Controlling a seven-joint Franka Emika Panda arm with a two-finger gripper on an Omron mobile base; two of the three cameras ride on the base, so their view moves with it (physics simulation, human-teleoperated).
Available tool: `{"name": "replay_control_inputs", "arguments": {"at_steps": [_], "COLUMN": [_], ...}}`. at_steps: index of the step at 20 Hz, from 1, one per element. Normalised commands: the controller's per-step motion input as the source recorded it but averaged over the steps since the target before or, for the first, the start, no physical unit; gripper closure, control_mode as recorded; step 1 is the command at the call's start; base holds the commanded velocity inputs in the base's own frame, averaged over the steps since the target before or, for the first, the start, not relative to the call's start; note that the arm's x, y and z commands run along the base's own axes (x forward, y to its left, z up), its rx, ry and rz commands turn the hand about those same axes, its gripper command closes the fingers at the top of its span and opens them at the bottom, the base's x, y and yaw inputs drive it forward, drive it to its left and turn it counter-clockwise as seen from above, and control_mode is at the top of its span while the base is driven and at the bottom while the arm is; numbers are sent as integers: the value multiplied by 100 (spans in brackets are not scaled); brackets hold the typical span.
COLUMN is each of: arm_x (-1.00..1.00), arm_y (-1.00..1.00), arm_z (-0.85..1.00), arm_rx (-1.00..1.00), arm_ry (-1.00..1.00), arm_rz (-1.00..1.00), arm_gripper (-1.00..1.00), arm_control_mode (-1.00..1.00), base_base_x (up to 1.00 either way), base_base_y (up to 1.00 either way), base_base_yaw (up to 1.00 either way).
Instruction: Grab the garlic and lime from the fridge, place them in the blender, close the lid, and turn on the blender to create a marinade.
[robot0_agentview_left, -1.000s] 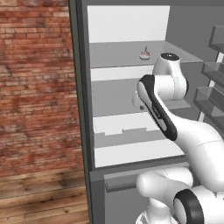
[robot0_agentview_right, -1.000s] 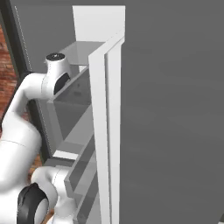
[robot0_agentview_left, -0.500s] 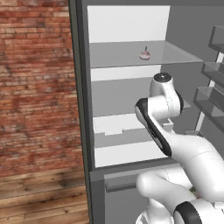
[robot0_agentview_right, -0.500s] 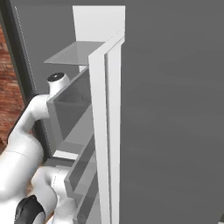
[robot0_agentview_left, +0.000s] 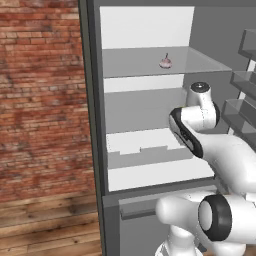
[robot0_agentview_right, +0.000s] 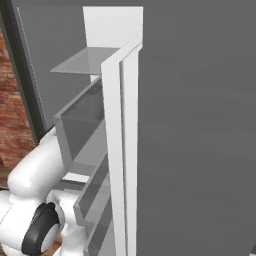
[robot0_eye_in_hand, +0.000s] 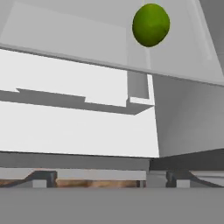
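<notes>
Nearest in the hand view, the pincer (robot0_eye_in_hand: 111, 177) has its two dark fingertips (robot0_eye_in_hand: 43, 177) spread wide apart with nothing between them. Beyond them lie the white lower shelves of the open fridge (robot0_agentview_left: 150, 170). Farther in, a green lime (robot0_eye_in_hand: 151, 25) sits on a grey shelf, near the right inner wall. In the left base view the white arm (robot0_agentview_left: 200, 130) reaches into the middle of the fridge. The garlic (robot0_agentview_left: 165, 62) rests higher up, on the glass top shelf (robot0_agentview_left: 130, 62), towards the front.

Glossy white arm (robot0_agentview_left: 220, 150), dark joints
</notes>
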Motion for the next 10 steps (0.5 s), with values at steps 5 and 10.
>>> {"name": "replay_control_inputs", "arguments": {"at_steps": [5,10], "arm_x": [46,2], "arm_y": [-22,-10], "arm_z": [0,-2], "arm_rx": [-2,-9], "arm_ry": [0,-1], "arm_rz": [-11,-10], "arm_gripper": [-100,-100], "arm_control_mode": [-100,-100], "base_base_x": [0,0], "base_base_y": [0,0], "base_base_yaw": [0,0]}}
